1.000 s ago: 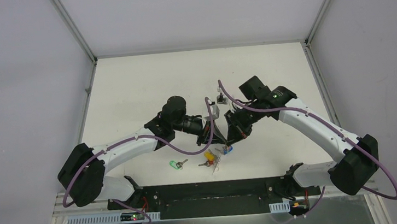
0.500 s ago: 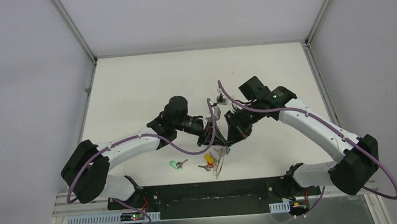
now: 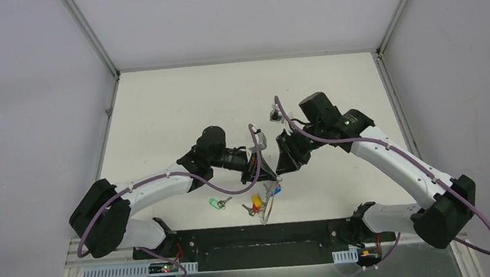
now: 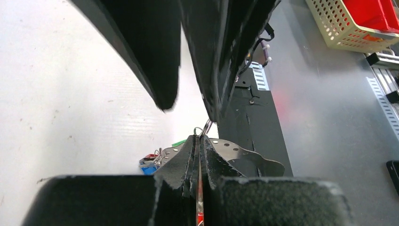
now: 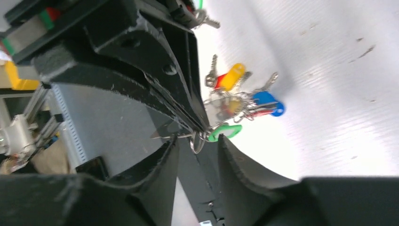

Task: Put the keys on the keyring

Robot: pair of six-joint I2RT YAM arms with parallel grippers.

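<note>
Between the two sets of fingertips, where the arms meet nose to nose above the table, the keyring is held. The left gripper is clenched on its thin metal, the pads pressed flat together with the metal running up the seam between them. The right gripper faces it with fingers parted. A small split ring sits in the gap between its tips, and I cannot tell whether either finger touches it. Just beyond the right tips is the bunch: the blue-tagged key, a yellow tag, and a green tag nearest the small ring. The green-tagged key lies flat on the table apart from the bunch, out to the left gripper's outer side and nearer the arm bases than either gripper. Neither gripper touches it.
</note>
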